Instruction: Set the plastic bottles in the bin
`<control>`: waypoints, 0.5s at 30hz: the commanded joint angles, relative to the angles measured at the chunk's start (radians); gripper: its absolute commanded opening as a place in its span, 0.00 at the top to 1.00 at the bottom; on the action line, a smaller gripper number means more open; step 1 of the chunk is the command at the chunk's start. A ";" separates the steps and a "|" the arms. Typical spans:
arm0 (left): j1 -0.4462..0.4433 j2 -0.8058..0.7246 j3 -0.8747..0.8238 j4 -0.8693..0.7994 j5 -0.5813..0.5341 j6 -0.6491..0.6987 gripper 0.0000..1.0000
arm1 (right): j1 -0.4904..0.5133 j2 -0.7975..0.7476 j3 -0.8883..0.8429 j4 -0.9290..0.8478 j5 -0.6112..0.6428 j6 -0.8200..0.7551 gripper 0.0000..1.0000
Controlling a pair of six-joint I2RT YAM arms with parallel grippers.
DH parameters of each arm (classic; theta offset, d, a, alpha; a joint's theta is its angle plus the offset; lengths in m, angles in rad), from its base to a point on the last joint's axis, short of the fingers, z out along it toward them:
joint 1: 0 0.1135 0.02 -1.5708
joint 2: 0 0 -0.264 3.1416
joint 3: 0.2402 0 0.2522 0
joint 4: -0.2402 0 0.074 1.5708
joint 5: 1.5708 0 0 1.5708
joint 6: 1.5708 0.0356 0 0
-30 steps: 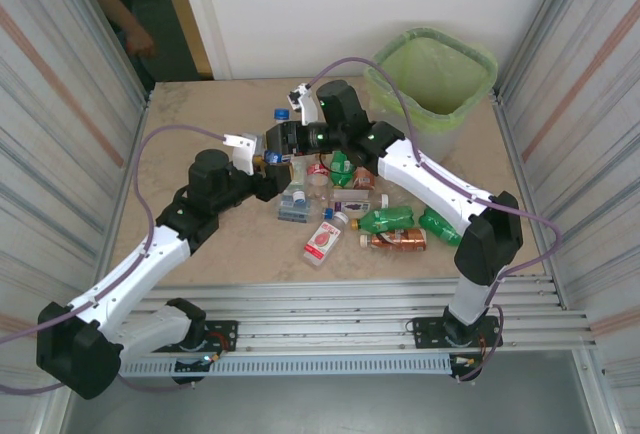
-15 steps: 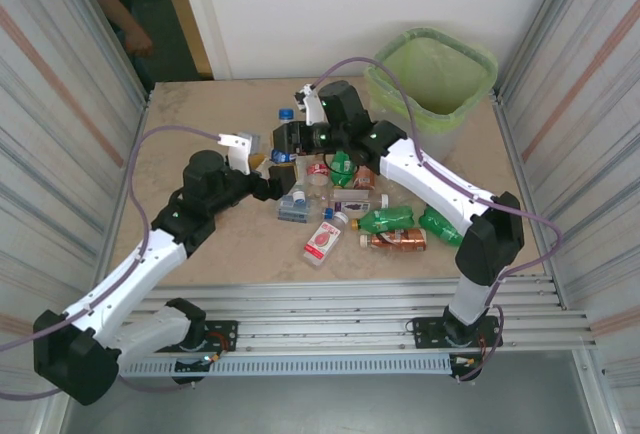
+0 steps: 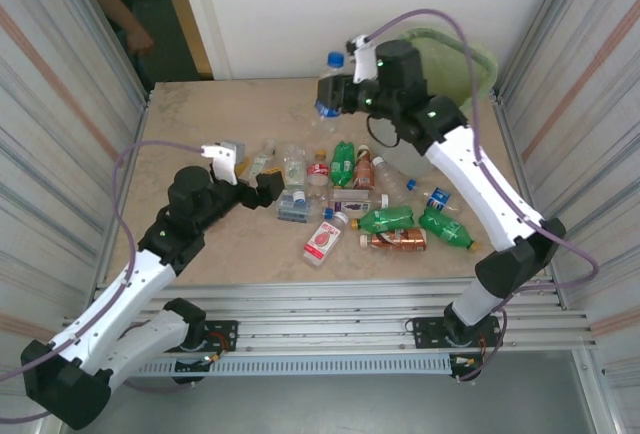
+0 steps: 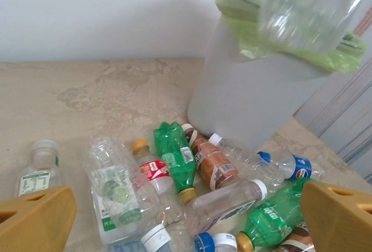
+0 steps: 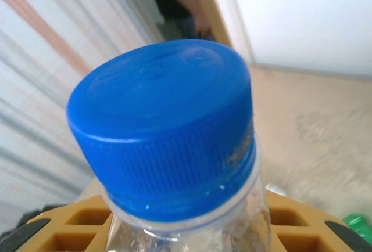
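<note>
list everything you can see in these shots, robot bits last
held bottle: one, clear with a blue cap, in the right gripper, raised over the far side of the table, left of the bin
loose bottles: about a dozen, clear, green or brown, lying in a heap mid-table
bin: one, translucent grey-white with a light green liner, far right corner
table: one, beige and mottled, under everything
person: one, dark clothing, an arm seen past the far left corner
left gripper: one, tan pads, open, raised over the left edge of the heap
right gripper: one, tan pads, shut on the held bottle
</note>
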 commanded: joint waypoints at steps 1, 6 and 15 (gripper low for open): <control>-0.003 -0.029 -0.020 -0.021 -0.050 0.015 0.01 | -0.046 -0.050 0.062 -0.029 0.074 -0.087 0.95; -0.003 -0.051 -0.034 -0.036 -0.091 0.011 0.01 | -0.156 -0.053 0.105 -0.030 0.091 -0.100 0.92; -0.004 -0.070 -0.040 -0.068 -0.131 0.010 0.01 | -0.371 0.025 0.176 -0.069 0.100 -0.097 0.91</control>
